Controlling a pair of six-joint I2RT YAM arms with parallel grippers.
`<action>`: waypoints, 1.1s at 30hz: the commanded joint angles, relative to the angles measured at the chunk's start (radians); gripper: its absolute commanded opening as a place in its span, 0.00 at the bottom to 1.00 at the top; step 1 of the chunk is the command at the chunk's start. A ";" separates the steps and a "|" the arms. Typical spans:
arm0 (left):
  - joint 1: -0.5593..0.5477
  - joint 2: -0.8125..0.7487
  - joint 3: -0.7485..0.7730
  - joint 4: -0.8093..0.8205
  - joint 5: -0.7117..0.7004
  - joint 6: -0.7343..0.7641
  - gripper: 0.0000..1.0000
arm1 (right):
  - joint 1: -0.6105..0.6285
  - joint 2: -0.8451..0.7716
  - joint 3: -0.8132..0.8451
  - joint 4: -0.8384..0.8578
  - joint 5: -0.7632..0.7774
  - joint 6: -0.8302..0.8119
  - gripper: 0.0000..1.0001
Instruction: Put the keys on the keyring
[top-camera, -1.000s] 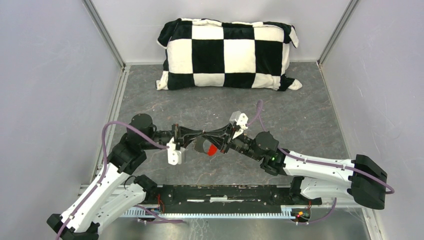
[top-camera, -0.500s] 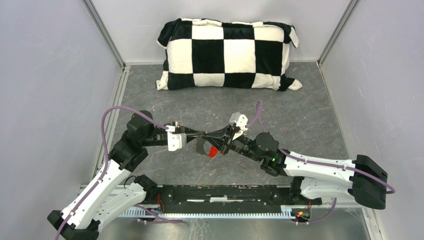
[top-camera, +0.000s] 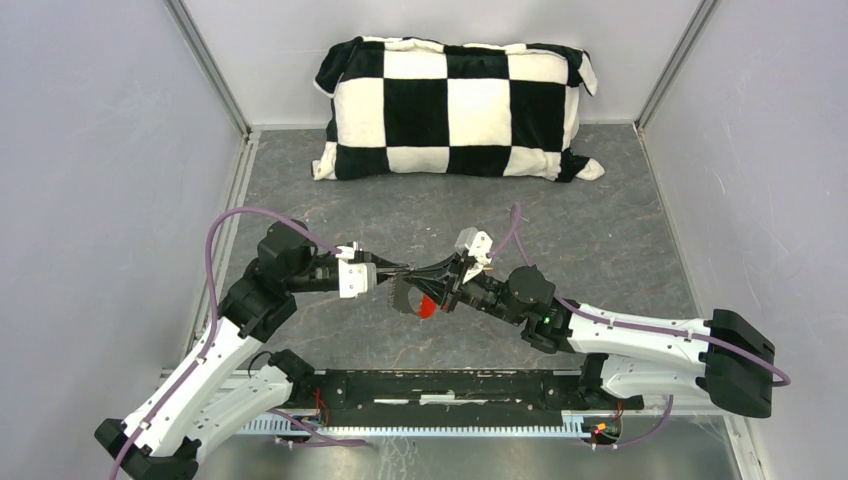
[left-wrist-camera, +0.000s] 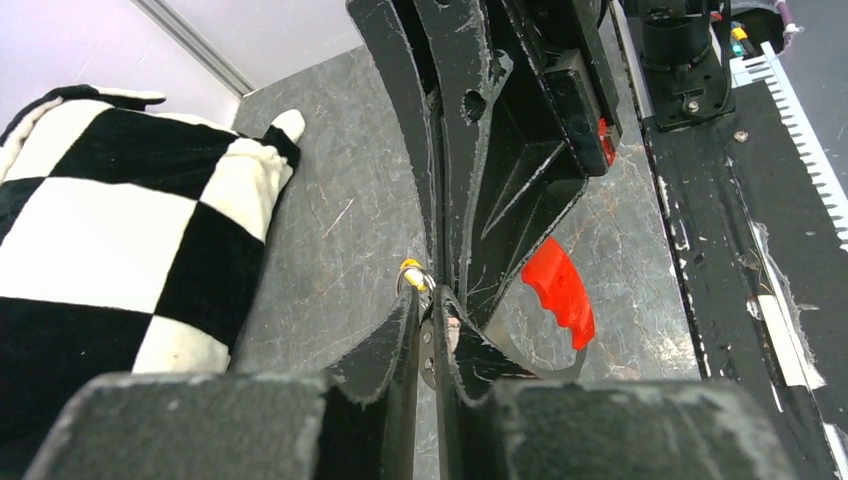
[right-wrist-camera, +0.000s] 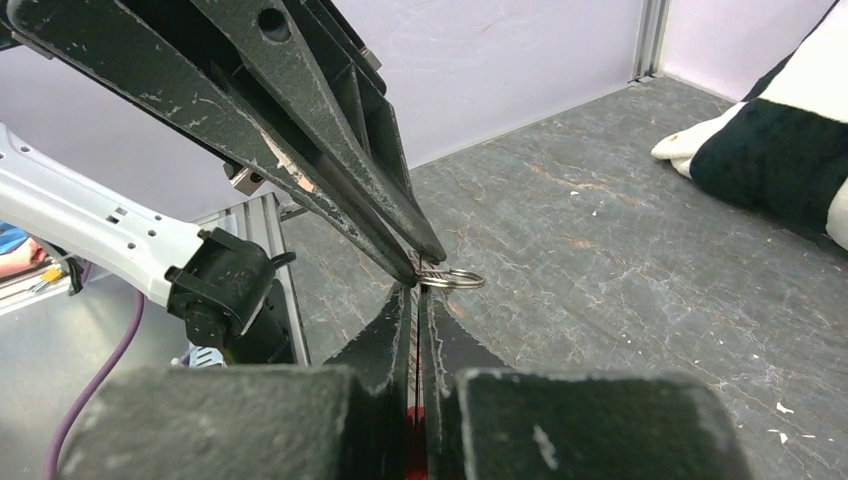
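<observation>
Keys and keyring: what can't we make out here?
- Green key: in no view.
- Yellow-headed key: left wrist, only its head shows past the left gripper; threaded or not, cannot tell.
- Keyring: too small from top; right wrist, partly inside the right gripper.

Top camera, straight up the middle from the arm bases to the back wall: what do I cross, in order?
Black base rail → keyring with its red tag → bare grey tabletop → checkered pillow.

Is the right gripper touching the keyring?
Touching. The right wrist view shows the right gripper closed on the keyring, the ring poking out at its tips.
</observation>
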 joint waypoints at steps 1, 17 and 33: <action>-0.002 0.012 0.034 -0.040 -0.018 0.012 0.11 | 0.013 -0.031 0.016 0.083 -0.024 -0.010 0.00; -0.002 0.010 0.058 -0.095 0.106 -0.008 0.02 | 0.015 -0.111 -0.011 0.047 0.035 -0.020 0.05; -0.003 0.078 0.117 -0.177 0.220 0.024 0.02 | 0.007 -0.258 0.039 -0.201 0.104 -0.103 0.36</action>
